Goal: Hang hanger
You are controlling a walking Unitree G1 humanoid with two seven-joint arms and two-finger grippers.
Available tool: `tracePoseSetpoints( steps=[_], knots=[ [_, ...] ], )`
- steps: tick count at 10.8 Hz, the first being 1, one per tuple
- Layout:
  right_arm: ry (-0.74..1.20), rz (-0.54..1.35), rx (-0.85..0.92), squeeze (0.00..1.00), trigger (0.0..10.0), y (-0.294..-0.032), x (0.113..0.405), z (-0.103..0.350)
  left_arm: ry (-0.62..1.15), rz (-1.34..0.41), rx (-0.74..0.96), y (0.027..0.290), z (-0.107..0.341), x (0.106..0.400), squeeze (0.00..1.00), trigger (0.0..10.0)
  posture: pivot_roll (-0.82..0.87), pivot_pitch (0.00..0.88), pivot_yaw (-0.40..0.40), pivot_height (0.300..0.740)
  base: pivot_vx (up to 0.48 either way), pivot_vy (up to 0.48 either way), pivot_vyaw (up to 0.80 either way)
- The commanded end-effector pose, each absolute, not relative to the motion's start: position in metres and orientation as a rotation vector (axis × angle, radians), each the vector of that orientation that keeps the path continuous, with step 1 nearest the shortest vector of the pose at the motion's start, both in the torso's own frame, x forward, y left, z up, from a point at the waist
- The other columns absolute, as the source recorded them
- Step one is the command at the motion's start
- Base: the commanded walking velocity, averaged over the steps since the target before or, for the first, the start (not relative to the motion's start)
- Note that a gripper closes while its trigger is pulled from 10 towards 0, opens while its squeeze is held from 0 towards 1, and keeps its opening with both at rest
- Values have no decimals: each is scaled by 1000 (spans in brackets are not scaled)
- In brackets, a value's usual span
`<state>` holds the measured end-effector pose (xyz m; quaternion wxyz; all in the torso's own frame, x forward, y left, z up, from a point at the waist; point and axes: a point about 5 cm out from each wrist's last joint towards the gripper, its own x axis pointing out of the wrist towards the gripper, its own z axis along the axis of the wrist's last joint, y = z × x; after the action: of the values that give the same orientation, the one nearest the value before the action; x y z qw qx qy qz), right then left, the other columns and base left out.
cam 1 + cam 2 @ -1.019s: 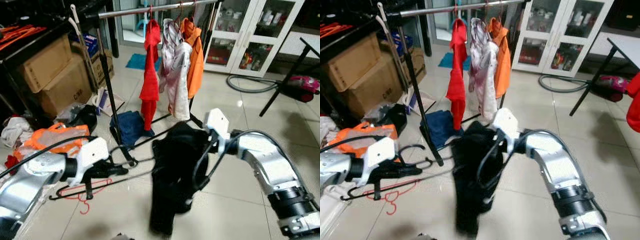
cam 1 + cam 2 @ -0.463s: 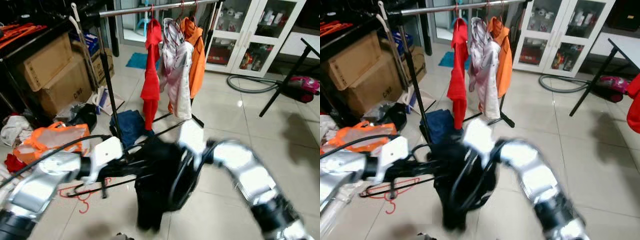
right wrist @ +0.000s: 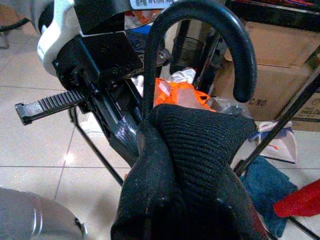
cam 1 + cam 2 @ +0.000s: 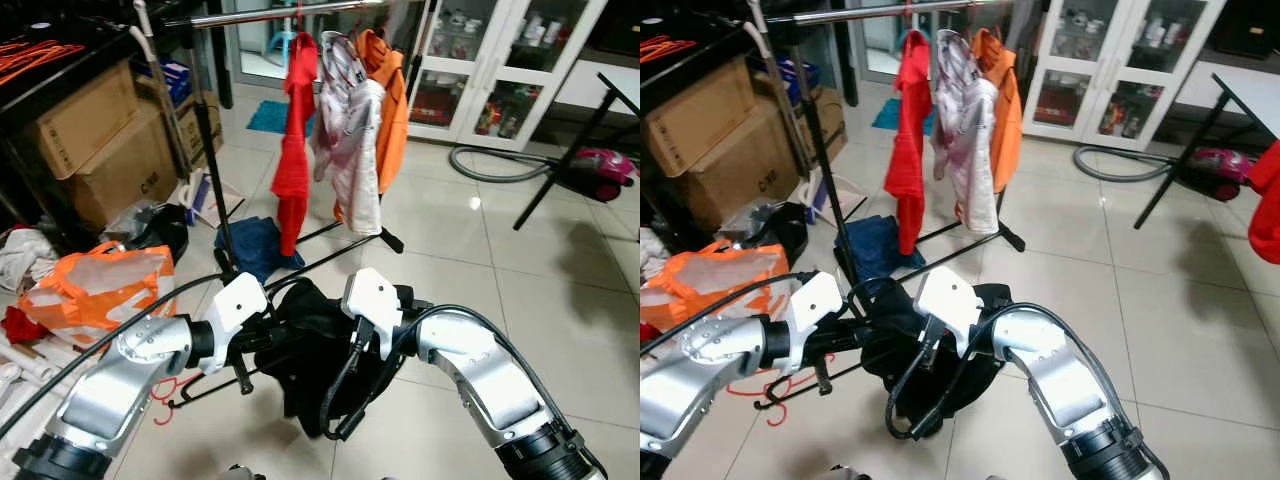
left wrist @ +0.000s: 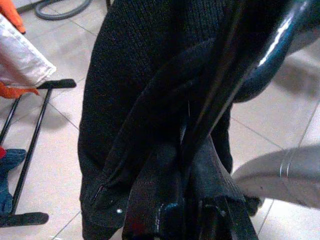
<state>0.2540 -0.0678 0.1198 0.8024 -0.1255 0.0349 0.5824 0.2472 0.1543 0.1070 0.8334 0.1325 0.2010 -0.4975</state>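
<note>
left pincer point(image 4: 855, 335) clamped on hanger point(image 3: 200, 45) | right pincer point(image 3: 165, 165) seemingly clamped on black garment point(image 4: 315, 355) (fingers buried) | risk: knit slips off before rail point(image 4: 270, 13), far above both pincers

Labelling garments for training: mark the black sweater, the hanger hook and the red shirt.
black sweater point(image 4: 310, 345), left eye view, bunched knit body.
hanger hook point(image 3: 210, 20), right wrist view, top of curve.
red shirt point(image 4: 293, 165), left eye view, mid-body.

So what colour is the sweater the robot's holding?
Black. The knitted sweater shows best in the right wrist view, bunched under the hanger hook.

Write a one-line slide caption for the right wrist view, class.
Black knitted garment bunched on a black hanger, its hook standing above the cloth, with the left gripper meeting it from the far side.
</note>
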Motion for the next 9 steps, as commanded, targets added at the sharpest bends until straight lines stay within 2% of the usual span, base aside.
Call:
tracePoseSetpoints(
  steps=[1, 3, 4, 7, 9],
  knots=[
    [29, 1269, -287, 557, 0, -62, 250, 125, 363, -1064, 278, 146, 118, 249, 0, 10000, -34, 37, -34, 740, 0, 0, 0],
    [-43, 1311, -267, 561, 0, -53, 246, 139, 331, -1043, 224, 137, 120, 252, 0, 10000, -34, 35, -29, 740, 0, 0, 0],
    [16, 1386, -273, 557, 0, -57, 238, 133, 273, -1007, 124, 134, 128, 258, 0, 10000, -34, 35, -26, 740, 0, 0, 0],
    [86, 1396, -530, 553, 0, -77, 237, 112, 110, -837, -60, 136, 153, 282, 0, 10000, -38, 35, -24, 740, 0, 0, 0],
    [103, 1371, -587, 553, 0, -83, 238, 101, 65, -804, -71, 130, 159, 287, 0, 10000, -42, 33, -22, 740, 0, 0, 0]
  ],
)
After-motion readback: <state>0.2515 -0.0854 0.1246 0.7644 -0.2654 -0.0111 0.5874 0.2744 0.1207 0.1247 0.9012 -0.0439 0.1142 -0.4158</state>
